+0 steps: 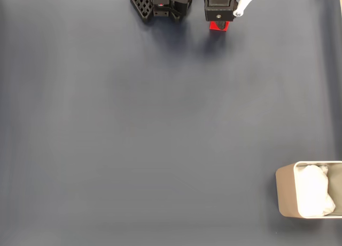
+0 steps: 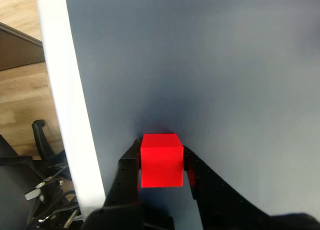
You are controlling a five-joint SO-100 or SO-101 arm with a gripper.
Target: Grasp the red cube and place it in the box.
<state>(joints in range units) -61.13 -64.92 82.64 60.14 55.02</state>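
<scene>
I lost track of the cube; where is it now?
The cube sits between the hand's fingers in the wrist view; in the fixed view it is at the top edge, right of centre, far from the box.

No readable text or markings anywhere.

**Surfaces and finishes**

A smooth, slightly glossy plastic look is shown by the red cube (image 2: pixel 161 160). The gripper (image 2: pixel 161 162) appears as matt black plastic. The table (image 1: pixel 160 139) is covered in matt dark grey. The box (image 1: pixel 287 190) is lined with soft white cloth.
</scene>
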